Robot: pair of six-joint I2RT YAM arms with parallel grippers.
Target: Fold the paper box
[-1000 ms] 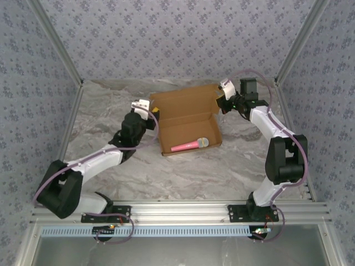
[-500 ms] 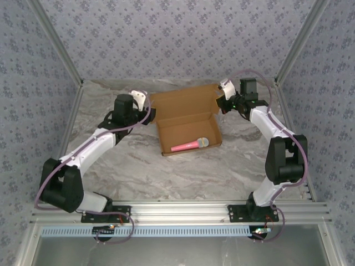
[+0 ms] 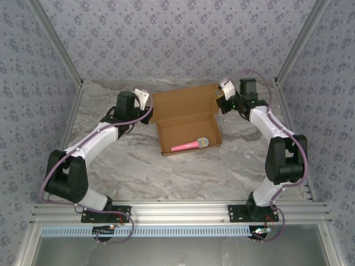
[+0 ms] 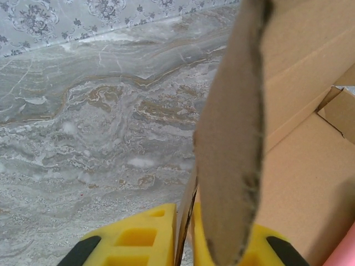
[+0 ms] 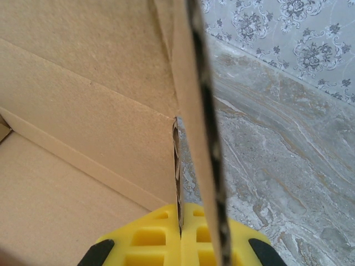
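Note:
The paper box (image 3: pixel 186 119) is a brown cardboard mailer lying open at the back middle of the table, its lid panel standing up behind the tray. My left gripper (image 3: pixel 148 105) is at the box's left edge. In the left wrist view that gripper (image 4: pixel 186 233) is closing on the thin cardboard edge of the box (image 4: pixel 299 183), and a side flap (image 4: pixel 230 144) rises just in front of the camera. My right gripper (image 3: pixel 222 97) is at the right back corner. In the right wrist view it (image 5: pixel 180 233) is shut on the box's (image 5: pixel 83 111) side wall.
A pink microphone-shaped object (image 3: pixel 189 144) lies inside the box tray near its front wall, and its pink end shows in the left wrist view (image 4: pixel 345 249). The marble-patterned table (image 3: pixel 166 172) is walled by patterned panels, with a metal rail (image 3: pixel 177 210) along the near edge.
My left arm has turned its gripper at the lid's left edge, and its jaws are closing on the cardboard. The right arm and the box have not moved.

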